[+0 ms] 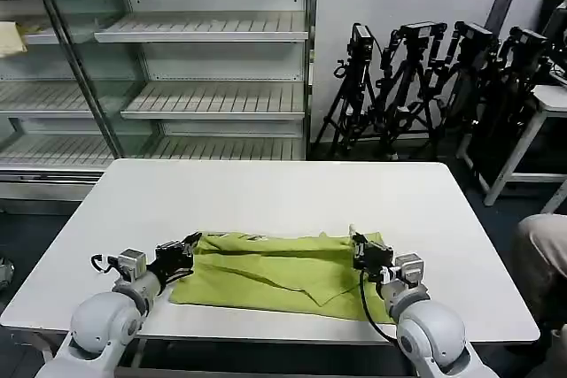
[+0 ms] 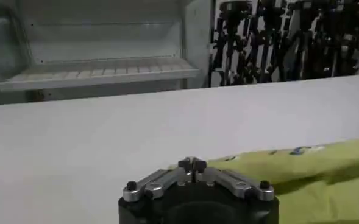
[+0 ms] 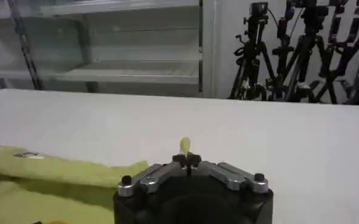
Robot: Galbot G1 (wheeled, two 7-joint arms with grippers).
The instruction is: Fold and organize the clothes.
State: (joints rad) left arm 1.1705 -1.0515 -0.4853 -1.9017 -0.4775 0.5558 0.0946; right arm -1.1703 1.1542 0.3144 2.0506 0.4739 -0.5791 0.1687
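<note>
The clothes are one lime yellow-green T-shirt [image 1: 275, 276], lying folded into a wide band near the front edge of the white table [image 1: 266, 192]. My left gripper [image 1: 193, 242] is at the band's far left corner. Its tips [image 2: 192, 163] are shut, with the shirt's edge [image 2: 325, 164] running right up to them. At the far right corner my right gripper [image 1: 356, 245] is shut on the fabric. A small tuft of green pokes out between its fingertips [image 3: 186, 159], and the rest of the shirt [image 3: 45, 176] trails off to one side.
Bare tabletop stretches beyond the shirt to the far edge. Behind the table stands a glass-fronted shelf unit [image 1: 213, 95] with a pale yellow cloth [image 1: 11, 37] on a shelf. Camera tripods [image 1: 425, 77] and another white table [image 1: 549, 99] stand at the back right.
</note>
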